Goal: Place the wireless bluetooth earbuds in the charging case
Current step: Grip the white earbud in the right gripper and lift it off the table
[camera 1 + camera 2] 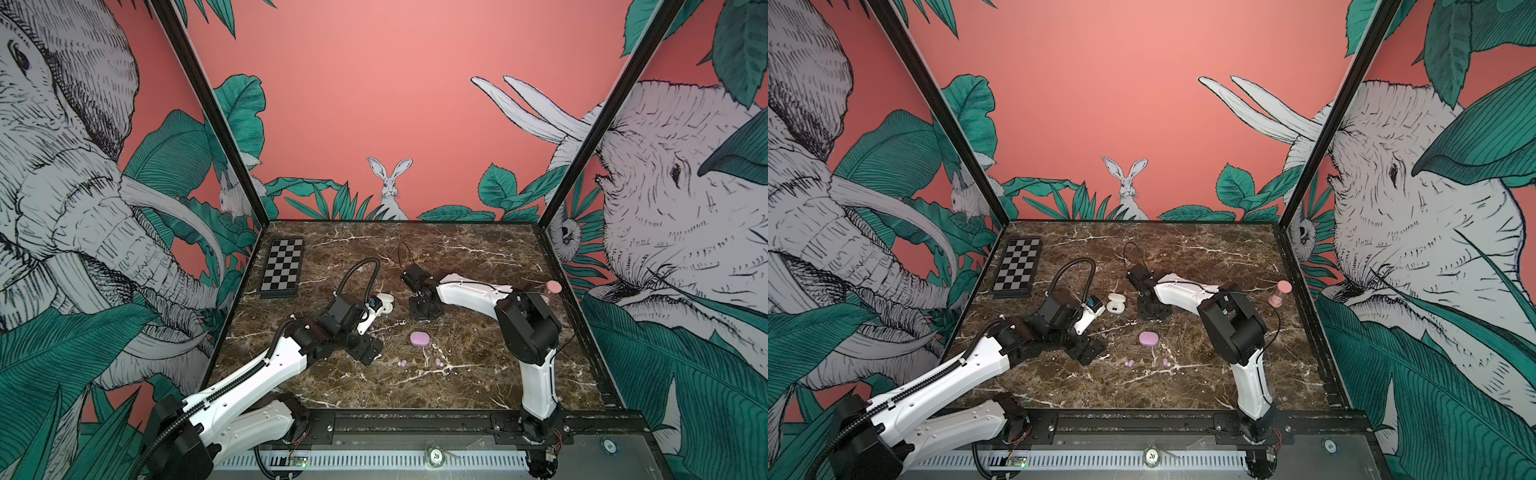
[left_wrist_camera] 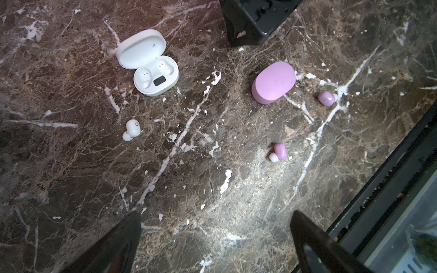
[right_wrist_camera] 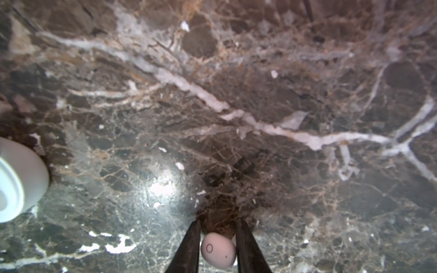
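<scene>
Going by the right wrist view: right fingers [image 3: 189, 248] set narrow and pinching a white earbud [image 3: 218, 250], one black finger pressed against each side of it, low over the brown marble table [image 3: 260, 94]. Can't tell whether lifted or resting on the stone, tbh. Just off to the side in that view, a slice of the white case [image 3: 16, 179]. In both top views, right arm [image 1: 469, 291] bent over with those fingers aimed down near the middle of the table, just beside the white case. Over to the left wrist view: white case with lid flipped back, open side up, and the other white earbud [image 2: 131, 130] loose on the table near it, not touching. Lilac case [image 2: 273, 82] shut, sitting apart from the white one and closer to the front edge. Then a lilac earbud [image 2: 326, 98] lying just beside the lilac case and a second lilac earbud [image 2: 279, 152] a bit further out, both loose on the marble, outside either case. Left fingers [image 2: 113, 248] spread wide with nothing between them, hanging over the table short of all that. Also spotted a folded chessboard [image 1: 282, 268] at the far left corner and a pink hourglass [image 1: 1281, 293] by the right edge, well away from the buds.
</scene>
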